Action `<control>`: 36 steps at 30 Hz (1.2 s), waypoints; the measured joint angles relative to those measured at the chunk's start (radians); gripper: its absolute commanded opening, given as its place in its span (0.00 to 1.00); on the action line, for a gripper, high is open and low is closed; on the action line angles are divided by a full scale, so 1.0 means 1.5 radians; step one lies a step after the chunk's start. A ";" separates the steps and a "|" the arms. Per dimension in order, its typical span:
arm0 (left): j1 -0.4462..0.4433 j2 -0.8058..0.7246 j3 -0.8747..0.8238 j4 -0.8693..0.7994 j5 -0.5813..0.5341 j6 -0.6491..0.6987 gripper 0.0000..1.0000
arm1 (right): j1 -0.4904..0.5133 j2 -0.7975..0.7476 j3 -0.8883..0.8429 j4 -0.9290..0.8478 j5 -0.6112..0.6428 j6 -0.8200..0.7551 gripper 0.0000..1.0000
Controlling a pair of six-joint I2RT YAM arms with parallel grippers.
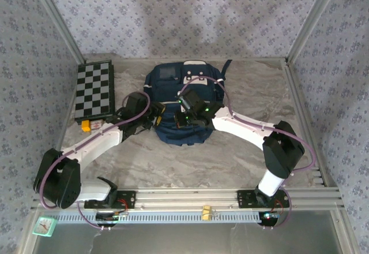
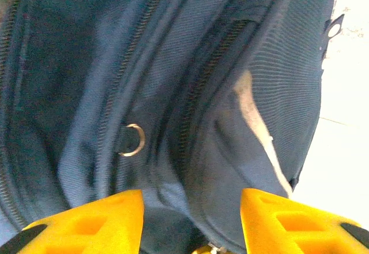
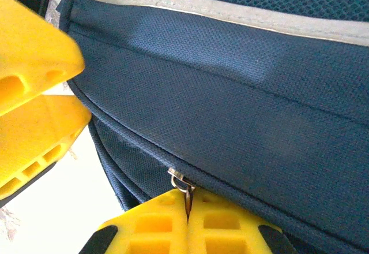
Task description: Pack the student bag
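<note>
The student bag (image 1: 185, 86), navy blue with a white patch near its top, lies in the middle of the table. Both grippers meet at its near end. My right gripper (image 3: 188, 199) is shut on a small metal zipper pull (image 3: 180, 180) along a seam of the bag (image 3: 242, 109). My left gripper (image 2: 193, 208) stands open, its yellow fingers (image 2: 86, 222) either side of a fold of the bag's fabric (image 2: 173, 63) beside a zip. A metal ring pull (image 2: 134, 140) hangs just beyond them. From above, the left gripper (image 1: 154, 119) and right gripper (image 1: 187, 118) sit side by side.
A folded chessboard (image 1: 95, 89) lies at the back left, close to the bag. A small yellow-orange object (image 1: 85, 126) sits below it beside the left arm. Patterned walls enclose the table on three sides. An aluminium rail (image 1: 190, 197) runs along the near edge.
</note>
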 measured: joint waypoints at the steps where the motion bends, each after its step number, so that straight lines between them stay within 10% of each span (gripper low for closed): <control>1: -0.004 0.007 0.006 0.006 -0.007 -0.003 0.46 | 0.001 0.000 -0.001 0.001 0.000 0.000 0.00; 17: -0.027 0.079 0.049 -0.001 -0.062 -0.025 0.00 | 0.001 0.000 0.004 -0.005 0.022 0.003 0.00; 36: 0.032 0.041 0.062 -0.078 -0.070 0.064 0.00 | -0.099 -0.096 -0.034 -0.130 0.063 -0.056 0.00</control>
